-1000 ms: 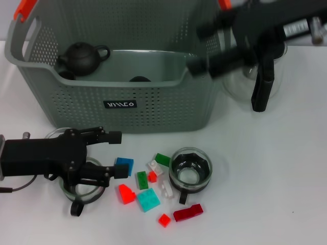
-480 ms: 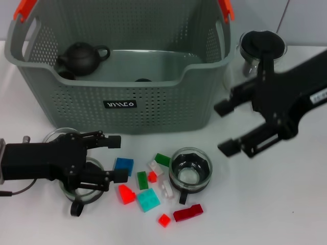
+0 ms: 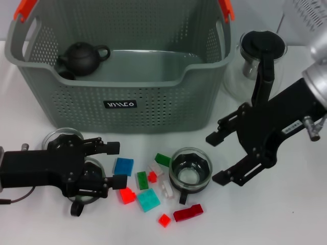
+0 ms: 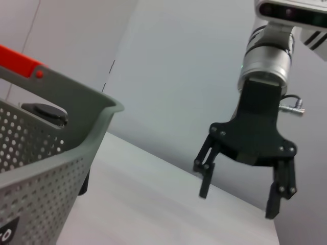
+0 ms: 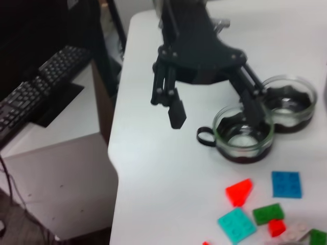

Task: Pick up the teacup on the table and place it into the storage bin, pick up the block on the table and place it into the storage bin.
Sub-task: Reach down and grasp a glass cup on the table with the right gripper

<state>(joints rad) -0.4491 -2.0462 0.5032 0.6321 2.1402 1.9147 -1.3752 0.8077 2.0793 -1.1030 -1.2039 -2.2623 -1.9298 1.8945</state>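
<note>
Three glass teacups stand on the white table (image 3: 286, 214): one in the middle (image 3: 190, 169), one under my left arm (image 3: 84, 193) and one behind it (image 3: 57, 137). My left gripper (image 3: 116, 164) is open well above the table. The right wrist view shows the left gripper (image 5: 212, 115) with one finger over a teacup (image 5: 241, 138). My right gripper (image 3: 215, 158) is open just right of the middle teacup. Red (image 3: 126, 195), teal (image 3: 148, 199) and green (image 3: 142, 180) blocks lie nearby. The grey storage bin (image 3: 122, 104) stands behind.
A black teapot (image 3: 82, 57) sits inside the bin. A clear glass pitcher with a black lid (image 3: 260, 51) stands right of the bin, behind my right arm. More small blocks lie near the front edge (image 3: 187, 212). The table's edge and a keyboard (image 5: 30, 102) show in the right wrist view.
My right arm has swung down from above the bin to above the table beside the middle teacup. The left gripper has edged slightly forward towards the blocks.
</note>
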